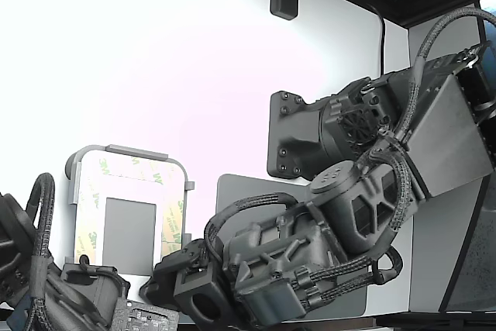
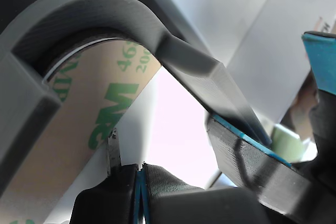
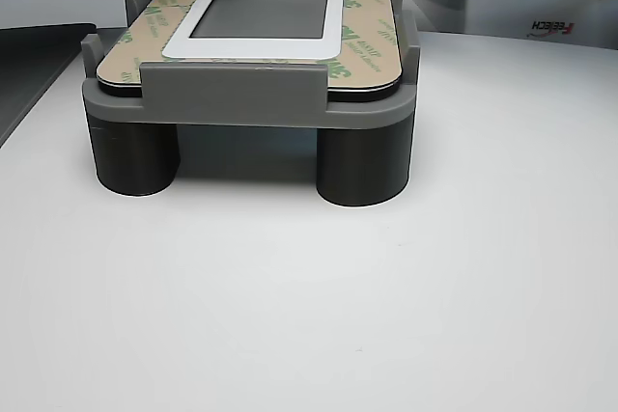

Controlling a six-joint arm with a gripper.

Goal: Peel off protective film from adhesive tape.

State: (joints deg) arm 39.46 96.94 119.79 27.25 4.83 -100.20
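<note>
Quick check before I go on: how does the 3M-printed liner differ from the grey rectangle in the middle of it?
The cream paper liner printed with green 3M logos is pale and patterned; the plain dark-grey rectangle is unmarked. The liner runs as narrow strips forming a frame; the rectangle is one solid patch inside it. Both lie flat on the grey holder.

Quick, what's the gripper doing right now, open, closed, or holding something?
Gripper: the fingers look pressed together right at the edge of the protective film; whether they pinch it cannot be told.
</note>
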